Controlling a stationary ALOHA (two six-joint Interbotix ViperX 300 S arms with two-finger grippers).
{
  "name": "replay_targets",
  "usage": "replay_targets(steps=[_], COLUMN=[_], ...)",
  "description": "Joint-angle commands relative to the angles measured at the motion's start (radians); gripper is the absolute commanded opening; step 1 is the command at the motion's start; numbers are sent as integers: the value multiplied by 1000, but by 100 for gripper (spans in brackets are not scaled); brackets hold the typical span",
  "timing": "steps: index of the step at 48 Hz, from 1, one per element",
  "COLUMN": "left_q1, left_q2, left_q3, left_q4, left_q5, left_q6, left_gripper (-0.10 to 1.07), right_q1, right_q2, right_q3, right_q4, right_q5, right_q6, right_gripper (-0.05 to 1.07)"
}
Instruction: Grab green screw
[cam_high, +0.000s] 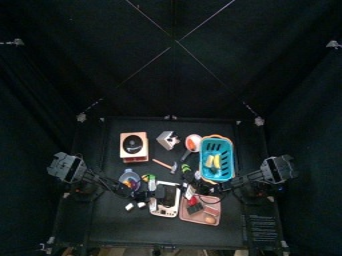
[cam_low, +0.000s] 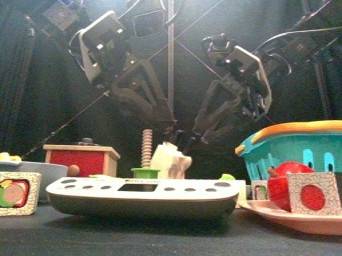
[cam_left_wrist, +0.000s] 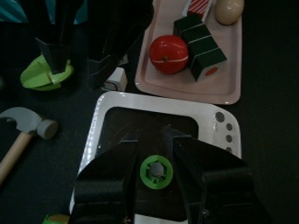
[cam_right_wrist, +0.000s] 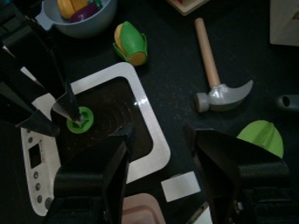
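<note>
Here the green screw (cam_left_wrist: 155, 171) sits between the open jaws of the left gripper (cam_left_wrist: 156, 157), just over the dark platform of the white kitchen scale (cam_left_wrist: 222, 131). In the right wrist view the same screw (cam_right_wrist: 79, 120) shows at the tips of the left arm's black fingers above the scale. The right gripper (cam_right_wrist: 163, 162) hangs near it with its jaws spread wide, empty. Beyond lie a wooden-handled hammer (cam_right_wrist: 218, 72), a green wedge (cam_right_wrist: 263, 139), and a pink tray (cam_left_wrist: 222, 61) carrying a red tomato (cam_left_wrist: 169, 52).
</note>
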Motion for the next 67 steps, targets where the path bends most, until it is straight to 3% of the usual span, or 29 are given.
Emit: replay_targets(steps=[1,12,20,27,34,44,50,57,67], left_q1=[3,-2,3,58,124,186,212,218,216], left_q2=[-25,-80,-137,-186,-229,-278,-301,-311,-310], left_q3=[-21,-32,-21,-8,23,57,78,94,51], left_q4=[3,-23,-118,-196,-206,-229,-202,-8,3], left_q5=[11,2,-32,-115,-219,-287,-288,-276,-175], left_q6=[0,3,6,11,15,15,18,26,37], left_gripper=[69,69,69,69,69,69,69,69,69], right_q1=[-3,-3,-3,-3,-3,-3,-3,-3,-3], right_q2=[-21,-18,-18,-18,-18,-17,-17,-17,-17], right_q3=[-18,-17,-20,-20,-20,-20,-20,-20,-20], right_q4=[-3,-3,-3,-3,-3,-3,-3,-3,-3], right_q5=[0,0,0,0,0,0,0,0,0], right_q6=[0,0,0,0,0,0,0,0,0], right_gripper=[84,84,84,84,84,84,84,84,84])
